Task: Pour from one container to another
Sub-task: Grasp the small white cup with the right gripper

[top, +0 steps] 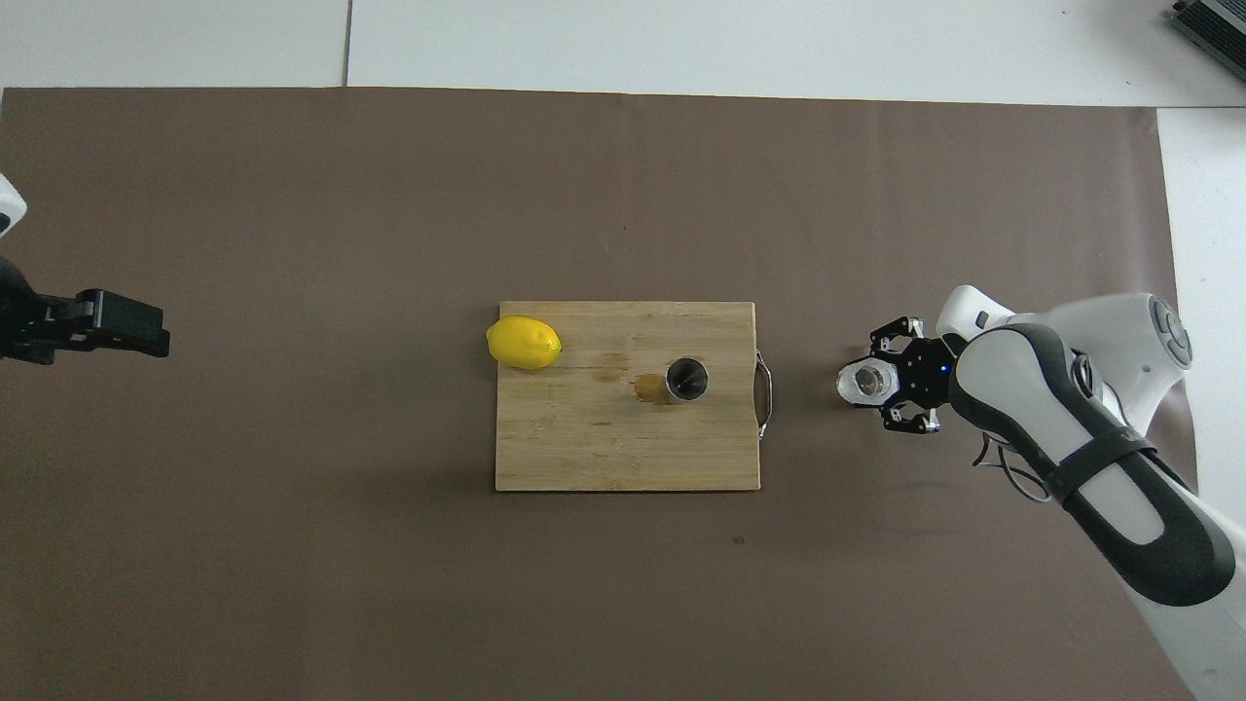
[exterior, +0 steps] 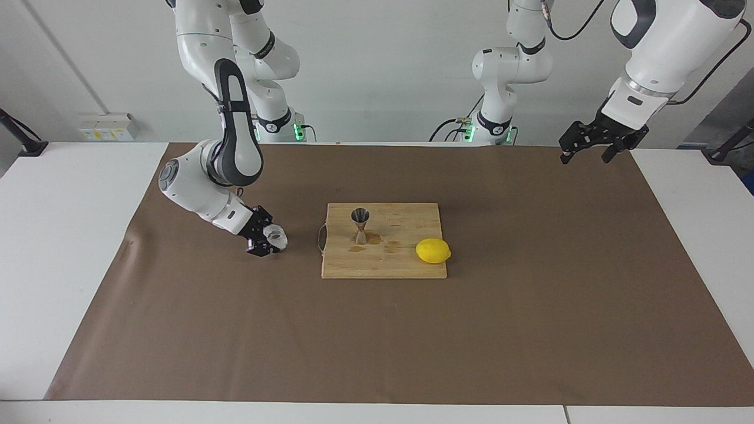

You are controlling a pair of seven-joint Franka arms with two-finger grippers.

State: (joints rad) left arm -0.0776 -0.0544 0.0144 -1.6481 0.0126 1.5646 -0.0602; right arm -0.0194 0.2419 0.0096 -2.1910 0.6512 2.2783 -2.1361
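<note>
Glass [exterior: 275, 238] sits on the mat beside the board [exterior: 406, 265], toward the right arm's end, with the right hand [exterior: 266, 240] closing around it. Jigger [exterior: 360, 225] stands upright on the board near a lemon [exterior: 433, 251]. Left hand [exterior: 591, 146] waits raised and open, well apart from the board.

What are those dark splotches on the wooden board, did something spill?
It looks that way. Brownish wet-looking stains mark the cutting board right beside the steel jigger, which stands upright. What made them cannot be told. The lemon and the glass tumbler look fine.
</note>
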